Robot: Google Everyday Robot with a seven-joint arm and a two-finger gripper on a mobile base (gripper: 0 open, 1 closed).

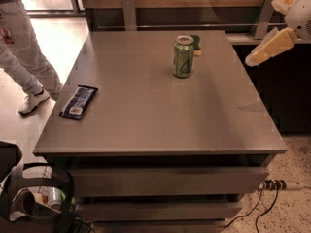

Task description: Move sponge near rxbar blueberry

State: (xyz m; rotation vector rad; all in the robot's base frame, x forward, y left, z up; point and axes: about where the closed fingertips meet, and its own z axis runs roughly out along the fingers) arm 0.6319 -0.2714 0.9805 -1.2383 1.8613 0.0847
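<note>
The sponge (196, 43), dark green on top with a yellow base, lies at the far middle of the grey table (146, 120), mostly hidden behind a green soda can (183, 57). The rxbar blueberry (78, 102), a dark blue wrapper with a white label patch, lies flat at the table's left edge. My gripper (258, 56), cream-coloured, hangs in the air at the right of the picture, beyond the table's far right edge. It is well right of the sponge, touches nothing and holds nothing.
A person's legs (24, 57) stand on the floor left of the table. A dark counter (286, 91) runs along the right side. Drawers (165, 181) sit under the tabletop. A cable (272, 188) and a bag (34, 203) lie on the floor.
</note>
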